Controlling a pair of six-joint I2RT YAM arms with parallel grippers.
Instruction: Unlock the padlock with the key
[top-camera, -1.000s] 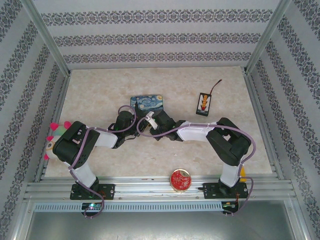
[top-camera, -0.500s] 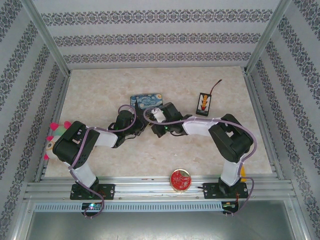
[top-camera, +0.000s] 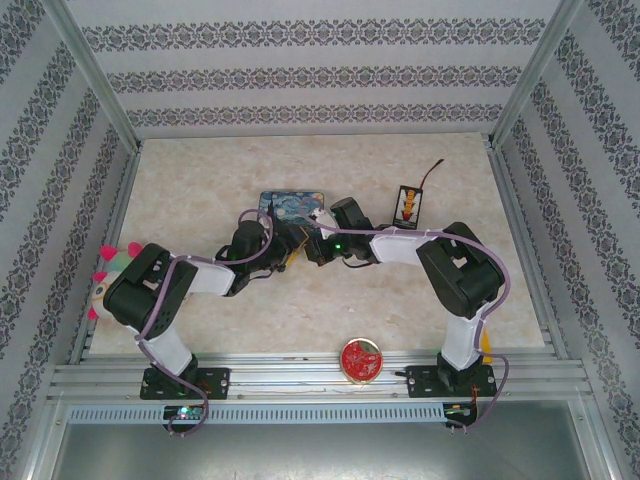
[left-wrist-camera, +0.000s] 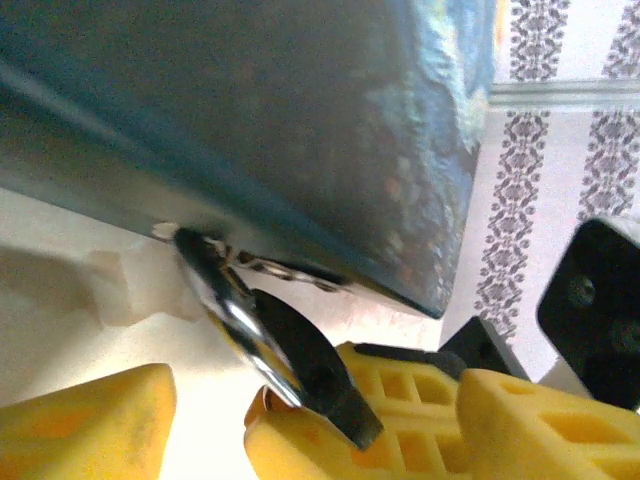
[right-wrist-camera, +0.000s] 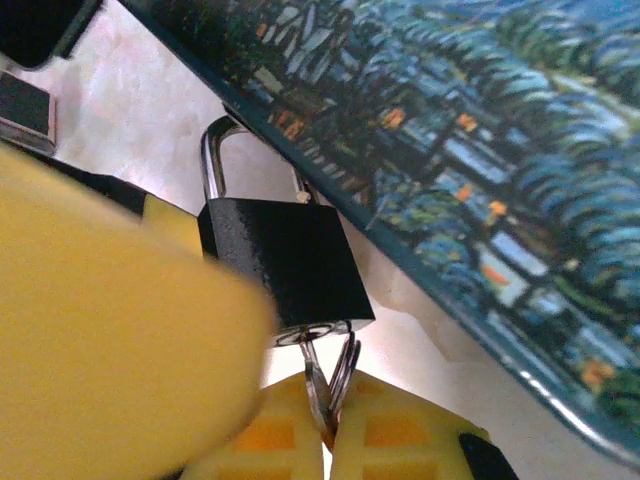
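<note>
So, starting at the near edge: a red disc (top-camera: 361, 359) sits between the two arm bases, and a plush toy (top-camera: 108, 270) is off at the near left by the left arm. Both arms reach in toward the middle of the table (top-camera: 200, 180), and their tips meet right at the near side of the tin (top-camera: 290, 203).

The right gripper (right-wrist-camera: 330, 425) has its yellow pads squeezed almost together on the key (right-wrist-camera: 318, 385). The key is stuck up into the bottom of the padlock (right-wrist-camera: 285, 265), with a second key or ring hanging beside it.

The left gripper (left-wrist-camera: 205, 400) is spread apart. The padlock's dark body is between its fingers, with a clear gap to each one, so it isn't clamping anything as far as I can see.

The padlock itself hangs just off the tin's near edge, about mid-table. Its shackle (right-wrist-camera: 212, 150) runs up to the tin's rim. It looks seated in the body on both legs, though where it hooks on is tucked under the edge and hard to make out.

Further back and to the right, well clear of all that, there's a small black box (top-camera: 408, 203) with orange arrows and a wire trailing off its far end.
</note>
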